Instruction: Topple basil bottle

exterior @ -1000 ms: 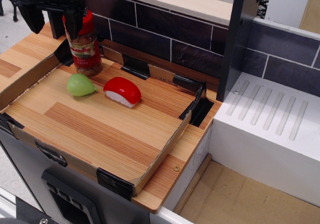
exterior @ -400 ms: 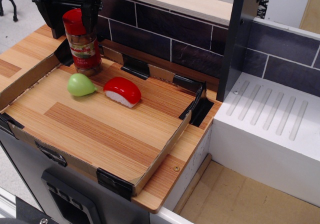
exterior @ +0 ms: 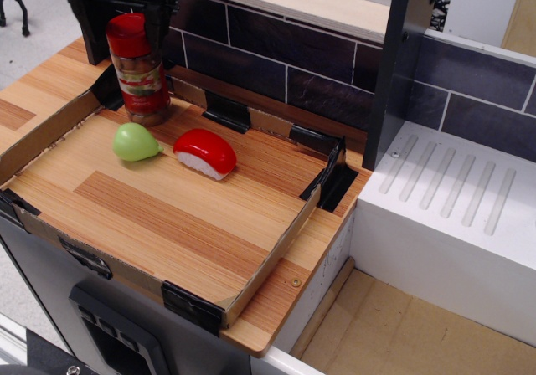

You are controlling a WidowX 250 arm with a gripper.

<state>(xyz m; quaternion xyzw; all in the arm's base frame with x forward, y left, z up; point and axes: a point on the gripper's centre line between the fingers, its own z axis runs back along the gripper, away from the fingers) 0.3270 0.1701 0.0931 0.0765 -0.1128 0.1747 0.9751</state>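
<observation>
Wooden worktop [exterior: 167, 216] | basil bottle [exterior: 138, 69] upright, untoppled | tool [exterior: 117, 7] wide open, straddling cap, gripping nothing

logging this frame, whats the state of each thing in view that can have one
basil bottle: on its base, leaning slightly, red cap on, not toppled
gripper: behind the bottle's cap, one finger each side; wide open
pale green pear toy: lying on its side on the tray, apart from the bottle
sushi toy: resting flat, red side up, right of the pear toy
tray: flat on the counter
</observation>
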